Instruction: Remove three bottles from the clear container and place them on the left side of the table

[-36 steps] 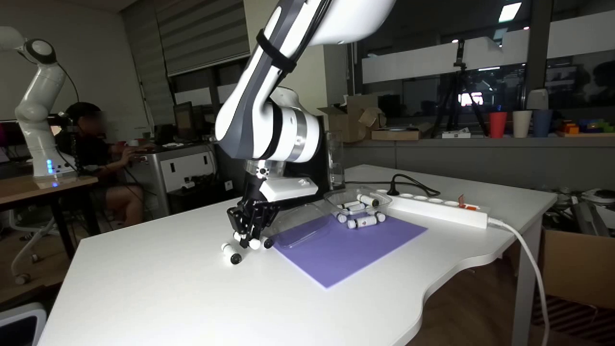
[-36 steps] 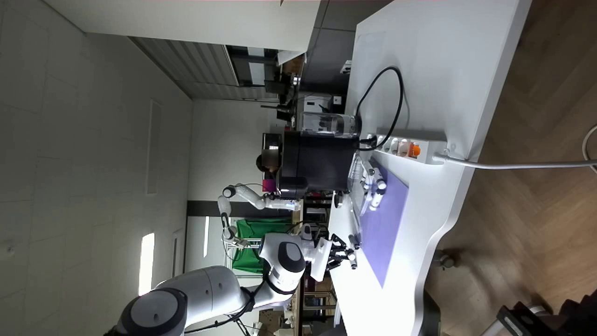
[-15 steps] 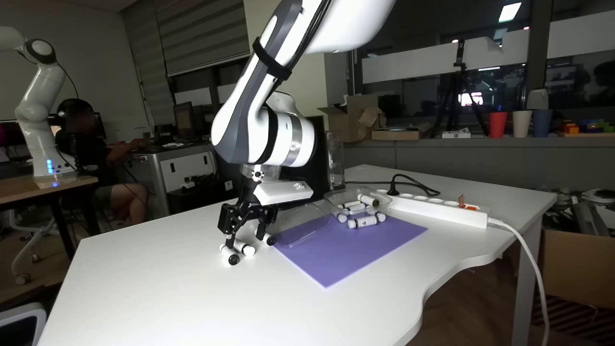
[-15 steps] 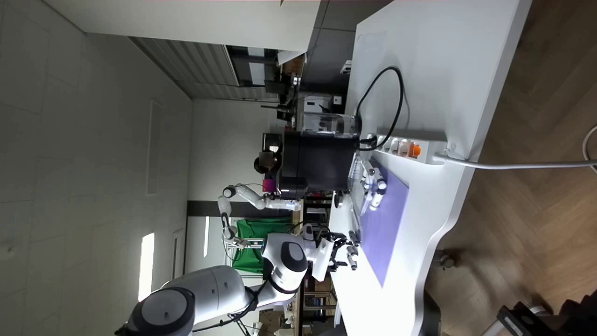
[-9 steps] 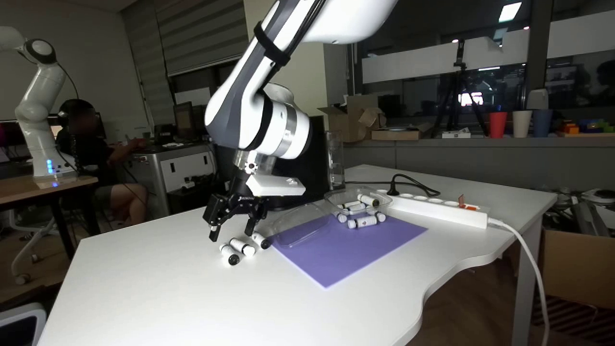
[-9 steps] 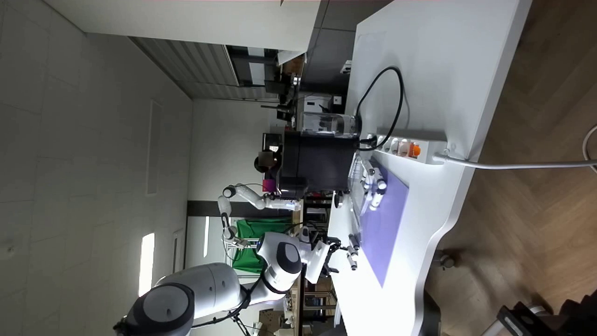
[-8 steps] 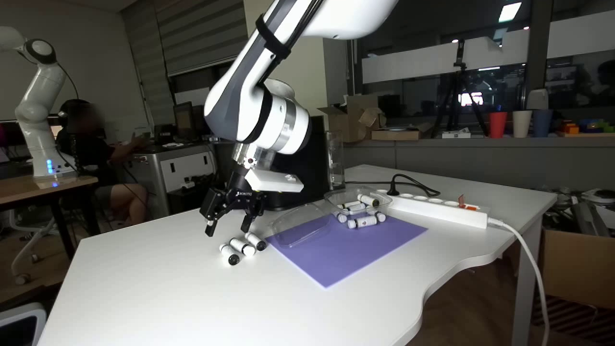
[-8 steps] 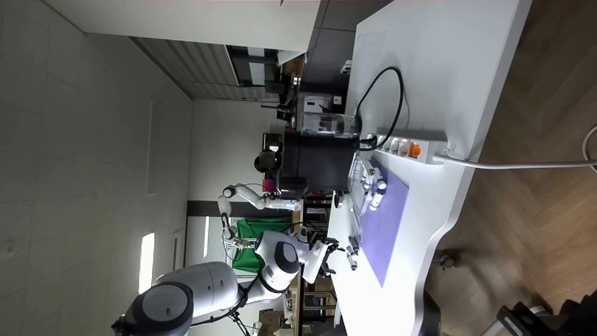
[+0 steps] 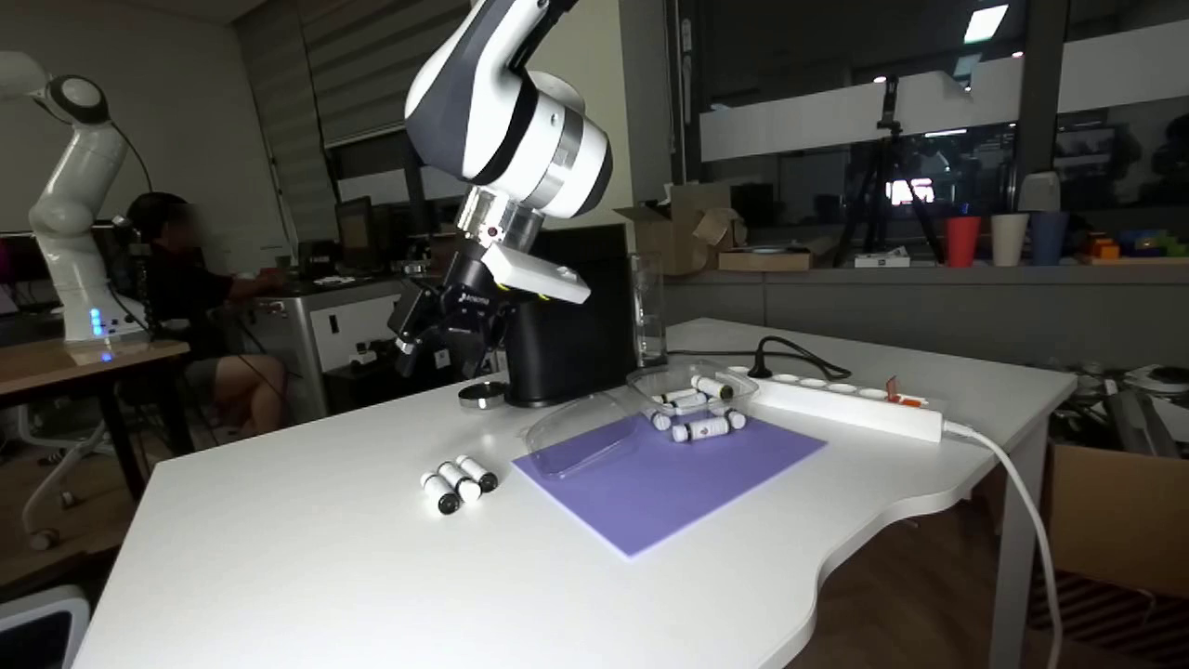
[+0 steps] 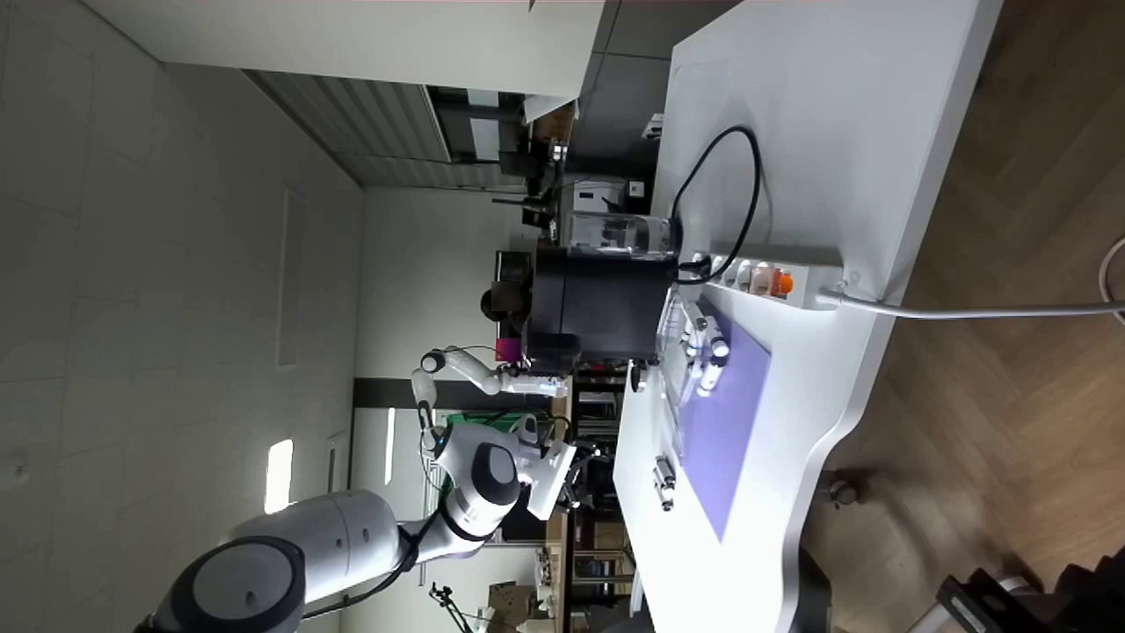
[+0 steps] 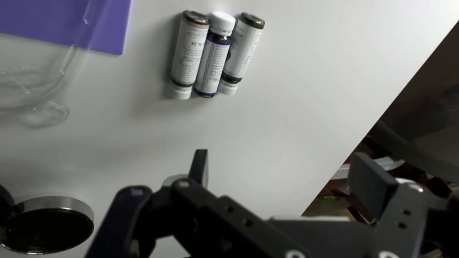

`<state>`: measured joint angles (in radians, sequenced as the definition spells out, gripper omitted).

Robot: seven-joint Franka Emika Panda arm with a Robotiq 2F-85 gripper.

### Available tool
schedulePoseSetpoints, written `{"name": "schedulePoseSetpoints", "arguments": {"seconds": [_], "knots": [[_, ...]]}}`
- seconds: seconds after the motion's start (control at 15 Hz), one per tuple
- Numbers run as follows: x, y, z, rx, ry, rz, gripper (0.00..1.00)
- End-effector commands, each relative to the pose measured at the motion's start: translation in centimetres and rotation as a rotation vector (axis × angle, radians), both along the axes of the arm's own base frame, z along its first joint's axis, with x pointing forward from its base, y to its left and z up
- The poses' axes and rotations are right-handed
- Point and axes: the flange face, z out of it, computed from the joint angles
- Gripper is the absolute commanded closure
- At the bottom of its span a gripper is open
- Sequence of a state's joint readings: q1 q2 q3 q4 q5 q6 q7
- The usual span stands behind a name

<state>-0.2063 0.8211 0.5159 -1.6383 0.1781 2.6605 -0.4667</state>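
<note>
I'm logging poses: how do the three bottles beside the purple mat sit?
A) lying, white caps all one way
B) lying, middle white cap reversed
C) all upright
B: in the wrist view the middle bottle has its white cap toward the picture's top, the outer bottles toward its bottom.

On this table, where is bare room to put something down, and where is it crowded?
Bare in an exterior view: tabletop in front of the three bottles, and between the purple mat and curved edge. Crowded: the mat's far end, where the clear container and more bottles lie by the power strip.
</note>
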Motion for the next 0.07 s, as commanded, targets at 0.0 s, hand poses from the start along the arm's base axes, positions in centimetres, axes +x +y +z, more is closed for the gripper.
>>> {"name": "schedulePoseSetpoints", "arguments": {"seconds": [0.0], "knots": [[-0.1,0.11,0.07,-0.002,0.002,0.002,0.0]]}}
